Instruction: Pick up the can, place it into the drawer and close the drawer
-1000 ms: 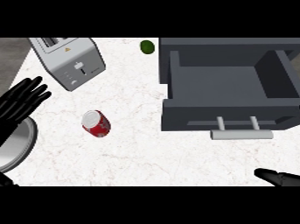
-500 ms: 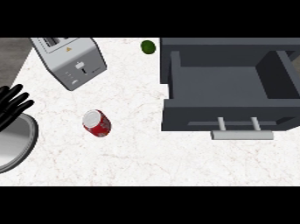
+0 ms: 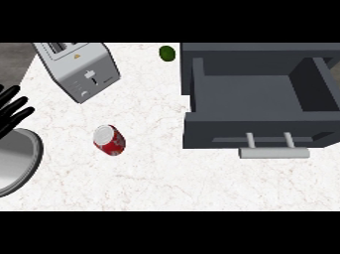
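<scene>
A red can (image 3: 109, 139) stands upright on the white counter, left of centre. To its right stands a dark grey drawer (image 3: 264, 96), pulled open, its inside bare and its pale handle (image 3: 272, 151) facing me. My left hand (image 3: 0, 117) shows at the far left edge, fingers straight and pointing up-right, well left of the can and not touching it. My right hand is out of the picture.
A silver toaster (image 3: 81, 69) stands at the back left. A small green fruit (image 3: 167, 53) lies at the back beside the drawer's corner. A round metal plate (image 3: 10, 162) sits at the left edge below my left hand.
The right hand, at the lower right edge a second ago, has left the view. The left hand has drawn back to the left, its fingers still spread. Can and drawer have not moved.
</scene>
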